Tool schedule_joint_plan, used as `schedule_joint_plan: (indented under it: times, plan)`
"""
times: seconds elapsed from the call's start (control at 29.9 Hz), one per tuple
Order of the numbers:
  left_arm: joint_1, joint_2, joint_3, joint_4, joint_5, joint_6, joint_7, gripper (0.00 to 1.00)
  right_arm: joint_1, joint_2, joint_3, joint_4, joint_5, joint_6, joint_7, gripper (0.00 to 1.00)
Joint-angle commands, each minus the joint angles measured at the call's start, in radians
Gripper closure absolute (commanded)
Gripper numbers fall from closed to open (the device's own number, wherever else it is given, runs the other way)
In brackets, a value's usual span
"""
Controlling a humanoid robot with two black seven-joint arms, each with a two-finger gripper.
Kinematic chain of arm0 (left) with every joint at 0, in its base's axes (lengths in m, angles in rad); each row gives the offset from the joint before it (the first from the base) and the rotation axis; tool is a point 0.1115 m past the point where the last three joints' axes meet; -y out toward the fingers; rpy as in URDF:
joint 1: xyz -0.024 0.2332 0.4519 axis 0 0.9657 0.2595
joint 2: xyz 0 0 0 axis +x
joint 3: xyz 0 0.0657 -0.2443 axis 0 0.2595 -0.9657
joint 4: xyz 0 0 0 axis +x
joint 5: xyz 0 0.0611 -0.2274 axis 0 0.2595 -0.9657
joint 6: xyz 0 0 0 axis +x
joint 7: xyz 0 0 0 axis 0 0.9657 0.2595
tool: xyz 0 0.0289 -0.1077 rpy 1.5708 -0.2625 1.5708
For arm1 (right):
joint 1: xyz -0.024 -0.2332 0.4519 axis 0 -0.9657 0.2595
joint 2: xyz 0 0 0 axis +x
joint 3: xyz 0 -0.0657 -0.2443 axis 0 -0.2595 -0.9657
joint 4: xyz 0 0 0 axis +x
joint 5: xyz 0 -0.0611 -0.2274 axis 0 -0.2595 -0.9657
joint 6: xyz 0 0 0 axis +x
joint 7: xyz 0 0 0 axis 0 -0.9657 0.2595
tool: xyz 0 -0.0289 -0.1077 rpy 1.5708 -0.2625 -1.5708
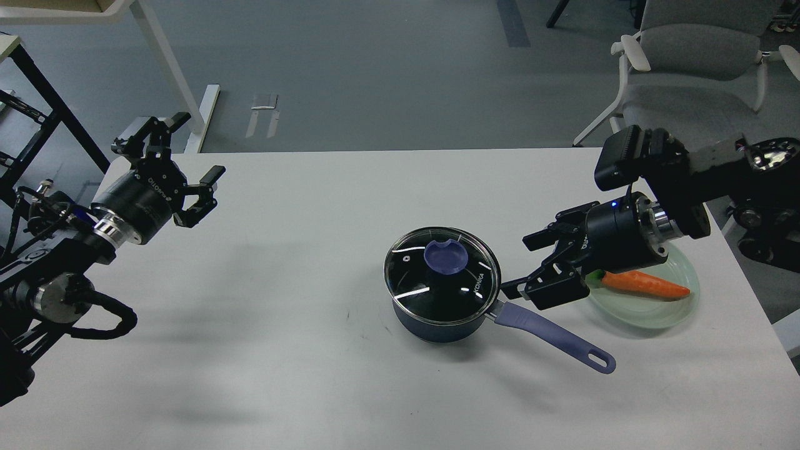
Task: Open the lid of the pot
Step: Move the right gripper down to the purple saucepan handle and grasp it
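Black arms, silver wrist rings, white lettering, looped black cables.

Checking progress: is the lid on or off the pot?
On. The lid sits flat on the pot rim; neither tool touches it.

the lid (pixel 442 270) is seated on the pot (pixel 437 322). right of the pot, the right gripper (pixel 520 262) is held spread, beside a carrot (pixel 644 283) on a plate (pixel 650 315).
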Motion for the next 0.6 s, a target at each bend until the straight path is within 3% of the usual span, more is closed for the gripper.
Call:
schedule_joint_plan:
  times: [0.0, 0.57]
  plan:
    - [0.0, 0.001, 0.003, 0.0, -0.001, 0.001, -0.008, 0.01, -0.004, 0.002, -0.058, 0.003, -0.065, -0.026, 0.0, 0.0]
    - [0.0, -0.003, 0.004, -0.029, 0.001, 0.028, -0.008, 0.01, -0.162, -0.071, -0.101, 0.006, -0.067, -0.052, 0.0, 0.01]
